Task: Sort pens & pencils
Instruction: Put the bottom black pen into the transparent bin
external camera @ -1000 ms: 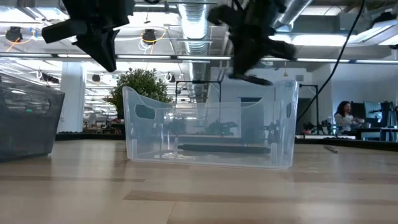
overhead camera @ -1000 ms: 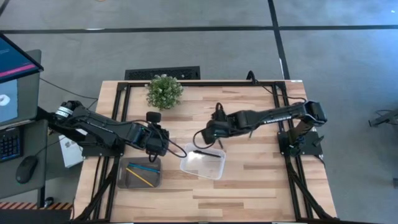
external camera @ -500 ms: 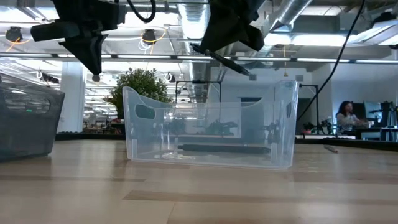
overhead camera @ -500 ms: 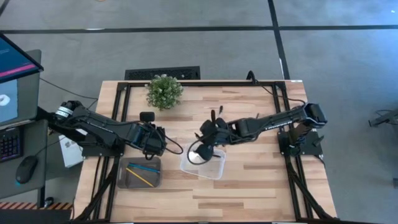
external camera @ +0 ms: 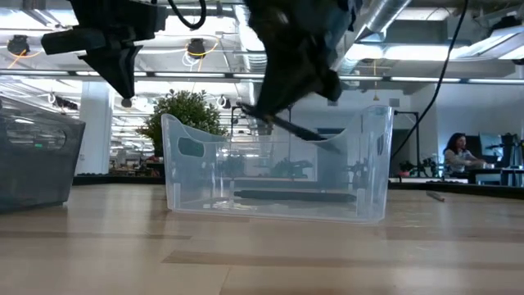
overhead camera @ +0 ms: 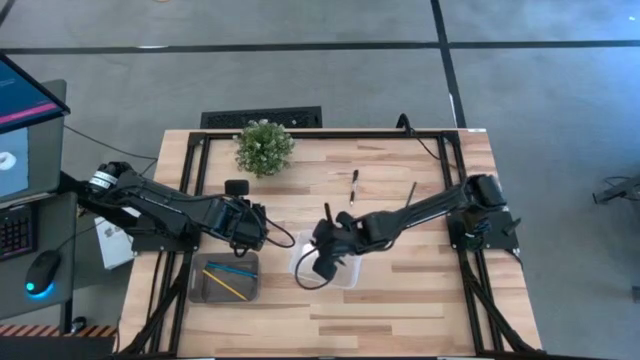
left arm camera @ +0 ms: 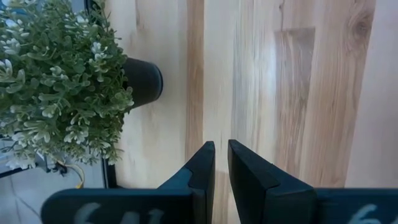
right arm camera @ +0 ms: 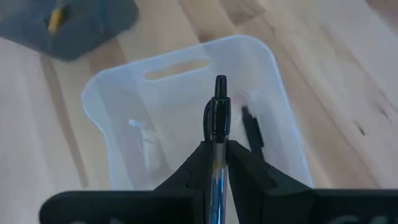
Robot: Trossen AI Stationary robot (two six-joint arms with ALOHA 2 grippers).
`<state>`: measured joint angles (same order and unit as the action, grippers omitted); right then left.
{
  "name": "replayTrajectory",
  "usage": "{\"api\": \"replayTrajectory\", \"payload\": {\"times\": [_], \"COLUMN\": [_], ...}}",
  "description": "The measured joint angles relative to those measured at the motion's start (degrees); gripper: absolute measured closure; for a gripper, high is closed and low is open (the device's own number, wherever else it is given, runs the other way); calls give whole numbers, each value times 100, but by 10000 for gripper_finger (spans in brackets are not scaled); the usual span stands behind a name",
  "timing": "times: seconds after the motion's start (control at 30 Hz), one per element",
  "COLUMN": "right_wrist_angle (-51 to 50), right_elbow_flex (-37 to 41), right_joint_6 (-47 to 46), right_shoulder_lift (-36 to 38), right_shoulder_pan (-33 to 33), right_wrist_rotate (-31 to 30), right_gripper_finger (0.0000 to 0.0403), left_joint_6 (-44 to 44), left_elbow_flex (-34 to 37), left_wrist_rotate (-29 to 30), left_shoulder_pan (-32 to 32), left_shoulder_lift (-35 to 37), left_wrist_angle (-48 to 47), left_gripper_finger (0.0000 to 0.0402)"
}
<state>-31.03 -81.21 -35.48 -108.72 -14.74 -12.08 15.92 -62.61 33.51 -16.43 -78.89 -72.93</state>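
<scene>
Right gripper (right arm camera: 214, 163) sits over the clear plastic bin (overhead camera: 345, 275), jaws clamped on a black pen (right arm camera: 217, 121) that points forward and slightly downward into the bin. Left gripper (left arm camera: 221, 163) waits above bare counter (overhead camera: 420, 300) near the potted plant (overhead camera: 264, 146), jaws nearly closed, holding nothing.

Step in hand, as judged: drop the held pen into the clear bin. To do it well, keep the pen tip inside the rim and away from the walls, lower until the pen is close to the floor of the bin, then release so it lies flat and does not bounce out. Avoid nudging the light bin sideways with the wrist.

Containers: the clear bin already holds one black pen (right arm camera: 252, 129) lying on its floor. The grey tray (overhead camera: 195, 290) to its left holds the pencils, one yellow (overhead camera: 229, 286) and one light blue (overhead camera: 231, 269).

Two more pens (overhead camera: 354, 181) lie loose on the counter behind the bin, well apart from it
</scene>
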Motion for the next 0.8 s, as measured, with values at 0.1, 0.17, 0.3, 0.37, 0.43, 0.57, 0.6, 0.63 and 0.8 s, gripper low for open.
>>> {"api": "replayTrajectory", "payload": {"times": [0.1,0.17,0.3,0.37,0.43,0.57,0.6,0.63,0.8], "right_wrist_angle": [15,40,136,-20,175,183,176,153,171], "right_elbow_flex": [-11,-9,-27,7,-29,-1,-4,-4,-6], "right_joint_6": [-55,-90,-96,-101,-112,-203,-203,-204,-201], "right_shoulder_lift": [-148,-246,-392,-417,-496,-695,-722,-750,-816], "right_shoulder_pan": [3,25,78,104,147,214,227,241,249], "right_wrist_rotate": [124,343,622,689,788,1056,1124,1165,1227], "right_gripper_finger": [337,337,337,337,337,337,337,337,337], "left_joint_6": [-2,-2,-1,-8,-15,-17,-17,-17,-17], "left_elbow_flex": [0,0,0,0,0,0,0,0,0], "left_wrist_rotate": [-5,-3,-3,-2,-1,1,1,1,5], "left_shoulder_pan": [0,0,0,0,0,0,0,0,1], "left_shoulder_lift": [2,4,2,4,2,2,2,2,2], "left_wrist_angle": [3,-7,4,11,55,48,43,40,46], "left_gripper_finger": [365,365,365,365,365,365,365,365,365]}}
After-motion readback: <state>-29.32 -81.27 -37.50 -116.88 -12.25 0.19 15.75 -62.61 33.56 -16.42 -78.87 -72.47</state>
